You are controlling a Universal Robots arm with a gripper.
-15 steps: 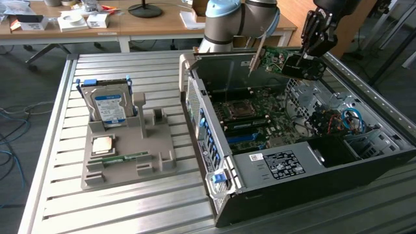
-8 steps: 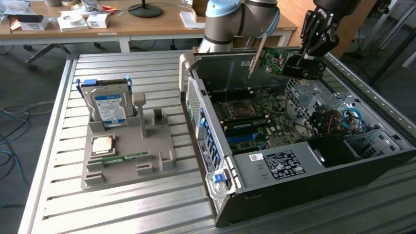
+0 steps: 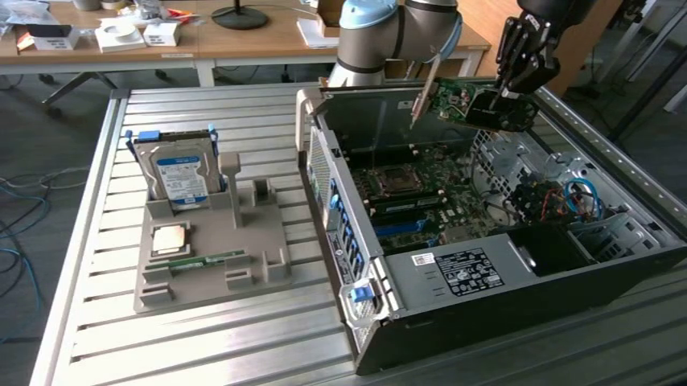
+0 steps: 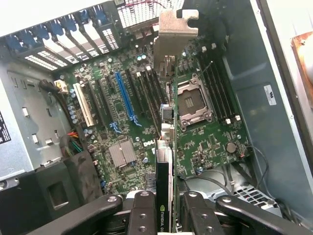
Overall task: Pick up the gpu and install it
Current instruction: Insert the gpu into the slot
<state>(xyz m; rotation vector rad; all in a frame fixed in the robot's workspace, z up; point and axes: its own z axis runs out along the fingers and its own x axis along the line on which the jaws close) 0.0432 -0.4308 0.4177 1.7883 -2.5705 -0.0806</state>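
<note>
Slatted metal counter (image 3: 193,346). Directly on it: grey parts tray (image 3: 261,241) toward the exterior view's left, open computer case (image 3: 504,318) just beside, toward the right.

The gpu (image 3: 453,96) is showing a green board with a silver-grey bracket (image 4: 173,29) and white lettering along its black edge. The gripper (image 3: 513,82) around it is appearing black throughout. The motherboard (image 4: 205,142) is showing green, carrying one bright blue slot (image 4: 124,98) and a white slot (image 4: 83,105). The computer case (image 3: 516,322) is looking black outside and grey inside, wearing a white label (image 3: 456,273) with black print. On the silver, ribbed table (image 3: 215,346), a grey holder (image 3: 257,273) is carrying a silver hard drive (image 3: 180,178) with a blue-and-white label, framed by blue rails.
</note>
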